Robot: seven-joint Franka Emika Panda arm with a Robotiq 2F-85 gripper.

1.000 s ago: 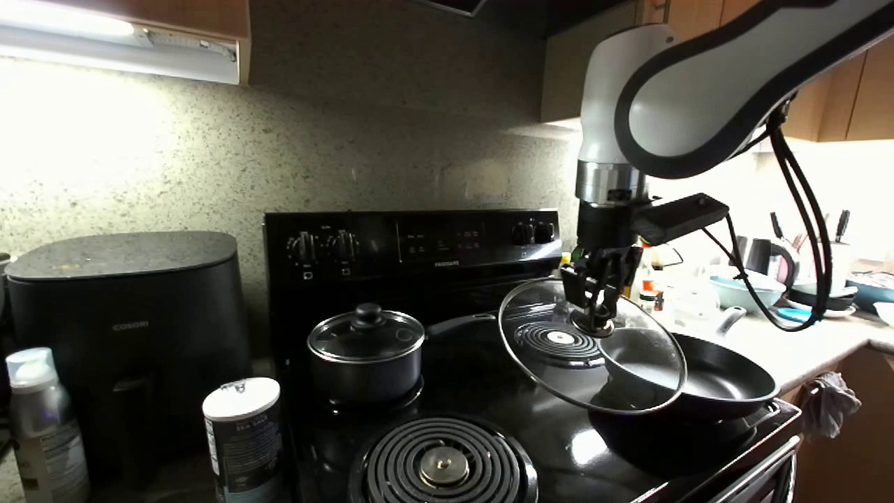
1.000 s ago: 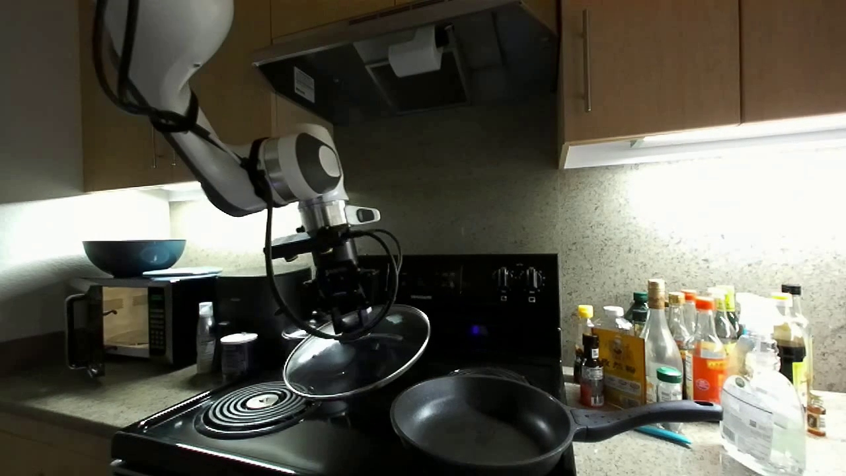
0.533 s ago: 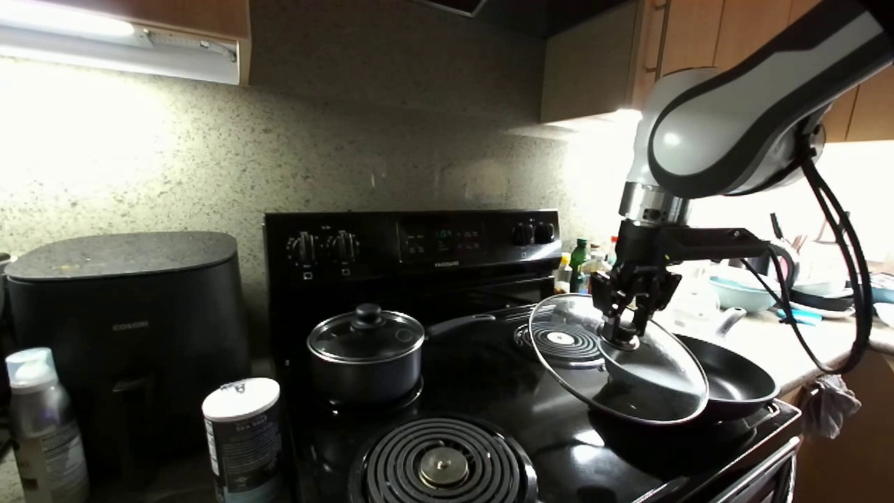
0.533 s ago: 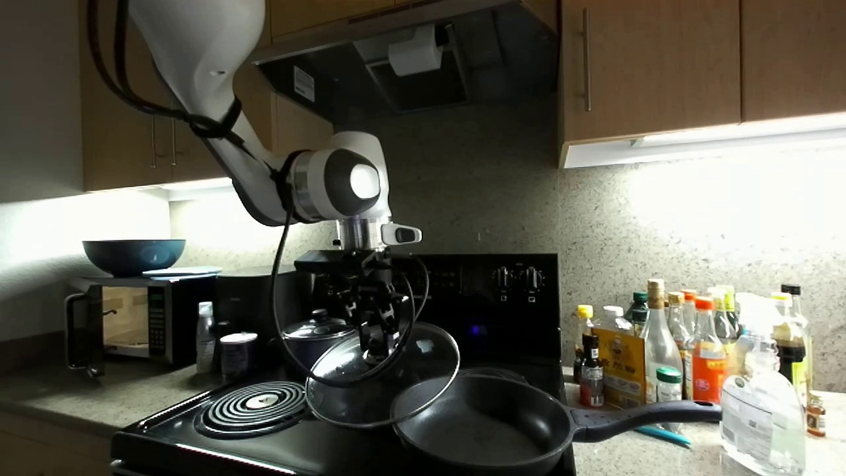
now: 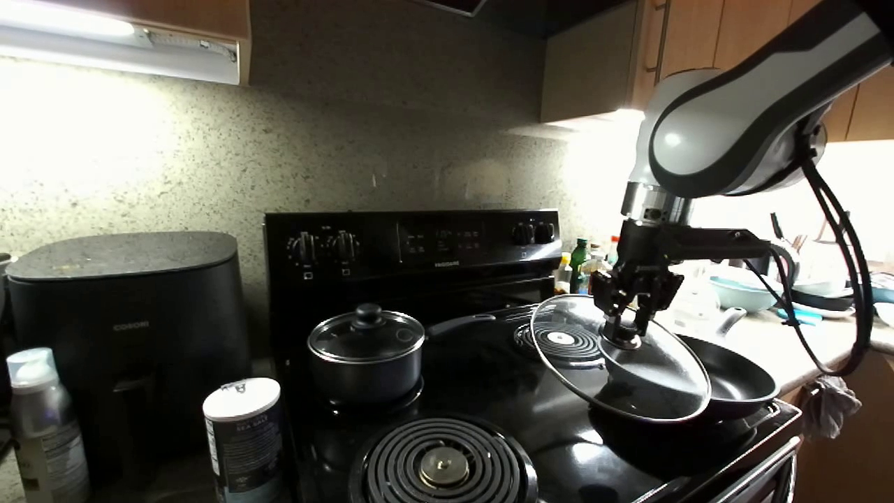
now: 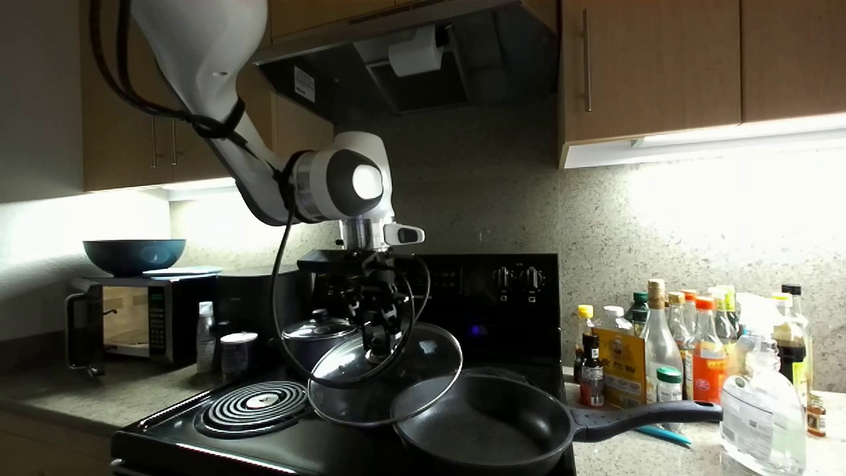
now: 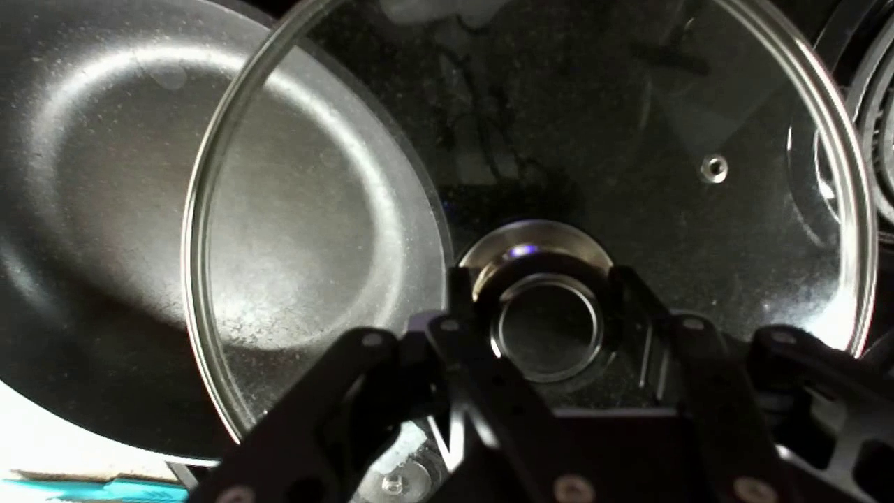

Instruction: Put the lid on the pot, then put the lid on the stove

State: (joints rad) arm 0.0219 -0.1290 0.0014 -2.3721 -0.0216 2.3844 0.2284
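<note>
The gripper (image 7: pixel 541 297) points down, and its 2 fingers (image 7: pixel 459 293) are closed around the black knob (image 7: pixel 548 335) of the large glass lid (image 5: pixel 628 381); between them there is only so much gap as the knob takes. The lid hangs in the air above the right half of the stove (image 5: pixel 503 398). It is tilted, the near edge lower than the far edge.

The frying pan (image 6: pixel 502 430) stands upright at the near right of the stove, and the lid is at its left side. In all 3 views the lid overlaps a part of the pan, which I can see through the glass; if the rim touches it, I cannot tell. The handle (image 6: pixel 648 415) of the pan points to the right, over the right counter (image 6: pixel 641 463), and its end is just beside a clear spray bottle (image 6: pixel 760 423).

At the far left of the stove stands a smaller pot (image 5: pixel 367 381) with its own lid (image 5: pixel 367 339) on. Nearer, at the left, there is a coil burner (image 5: pixel 443 467). On the left counter (image 6: pixel 73 396) I see a salt canister (image 5: pixel 244 447) and a black appliance (image 5: pixel 126 335) marked COSORI. Farther left, a blue bowl (image 6: pixel 134 256) rests on a microwave (image 6: pixel 158 317).
</note>
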